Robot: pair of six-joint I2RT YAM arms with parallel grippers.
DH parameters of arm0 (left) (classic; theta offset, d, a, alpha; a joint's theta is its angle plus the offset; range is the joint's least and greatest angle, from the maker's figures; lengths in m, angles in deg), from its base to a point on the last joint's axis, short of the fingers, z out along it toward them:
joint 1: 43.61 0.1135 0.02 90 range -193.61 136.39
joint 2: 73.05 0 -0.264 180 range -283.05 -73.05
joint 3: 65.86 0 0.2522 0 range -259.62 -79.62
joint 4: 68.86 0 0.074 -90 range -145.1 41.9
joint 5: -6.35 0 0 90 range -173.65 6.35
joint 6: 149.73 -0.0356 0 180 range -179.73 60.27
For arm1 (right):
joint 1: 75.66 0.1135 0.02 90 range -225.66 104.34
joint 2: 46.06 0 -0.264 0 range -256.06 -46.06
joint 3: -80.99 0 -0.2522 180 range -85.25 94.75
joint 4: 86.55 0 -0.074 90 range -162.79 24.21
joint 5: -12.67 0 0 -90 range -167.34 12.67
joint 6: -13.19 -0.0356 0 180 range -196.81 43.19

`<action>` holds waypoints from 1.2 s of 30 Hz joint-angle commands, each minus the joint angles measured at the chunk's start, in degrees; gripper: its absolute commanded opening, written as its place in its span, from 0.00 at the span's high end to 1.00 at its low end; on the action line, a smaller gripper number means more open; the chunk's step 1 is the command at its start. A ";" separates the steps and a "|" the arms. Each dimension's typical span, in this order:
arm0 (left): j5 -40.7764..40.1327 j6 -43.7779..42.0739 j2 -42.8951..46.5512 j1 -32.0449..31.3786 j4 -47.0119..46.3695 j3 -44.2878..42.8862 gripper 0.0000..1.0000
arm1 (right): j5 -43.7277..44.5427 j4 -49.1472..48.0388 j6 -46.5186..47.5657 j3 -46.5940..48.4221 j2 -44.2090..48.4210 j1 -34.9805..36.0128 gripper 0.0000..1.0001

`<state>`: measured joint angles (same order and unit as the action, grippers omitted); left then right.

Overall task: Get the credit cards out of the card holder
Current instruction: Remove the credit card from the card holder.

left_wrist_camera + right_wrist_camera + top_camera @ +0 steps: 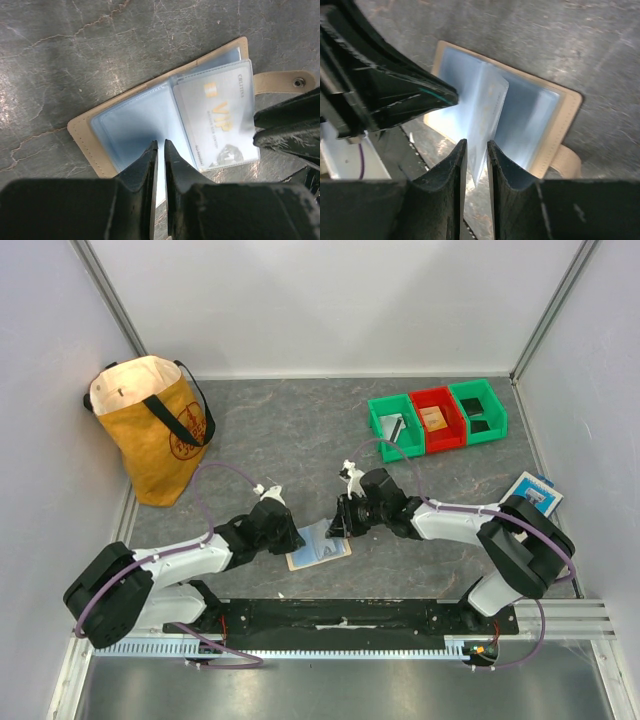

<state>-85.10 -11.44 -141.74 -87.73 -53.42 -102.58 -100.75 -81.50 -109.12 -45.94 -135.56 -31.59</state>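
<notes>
The tan card holder (322,548) lies open on the table between both arms, pale blue inner face up, with its tab (285,82) at the right. A pale card marked VIP (217,117) sits in a clear sleeve on its right half. My left gripper (160,144) is shut, with its tips on the left inner face. My right gripper (476,142) is closed on the outer edge of that sleeve (487,110), which stands lifted off the holder (570,107). A black and an orange-tan card show in the bins at the back right.
A yellow tote bag (150,425) stands at the back left. Green and red bins (436,418) stand at the back right. A blue-and-white packet (533,492) lies by the right arm. White walls close in the table.
</notes>
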 commanded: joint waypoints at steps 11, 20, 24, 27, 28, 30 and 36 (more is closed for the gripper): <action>-7.85 1.98 14.97 0.35 5.35 3.54 0.81 | -15.34 -8.78 -3.28 8.50 -7.44 4.09 0.63; -11.03 2.42 28.51 2.28 13.71 4.24 0.79 | -10.51 -4.92 -0.91 9.91 -7.81 4.09 0.57; -6.38 1.28 28.00 2.37 10.91 3.54 0.79 | -8.49 -7.19 -2.74 7.19 -7.01 1.63 0.52; -0.68 0.66 23.26 2.37 5.99 3.36 0.79 | -9.45 -10.88 -4.68 4.64 -7.89 0.05 0.52; 1.17 0.75 21.24 2.37 3.97 3.45 0.79 | -9.80 -12.02 -5.21 4.20 -8.15 -0.21 0.52; 4.08 1.10 17.73 2.46 0.89 3.36 0.80 | -10.59 -14.22 -6.17 3.50 -9.03 -0.48 0.53; 5.50 2.50 11.74 3.16 -1.50 4.24 0.86 | -12.26 -18.36 -7.85 2.70 -11.84 -0.74 0.57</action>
<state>-82.52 -10.13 -128.14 -85.41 -50.19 -98.52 -111.40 -94.20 -115.33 -42.68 -145.59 -32.29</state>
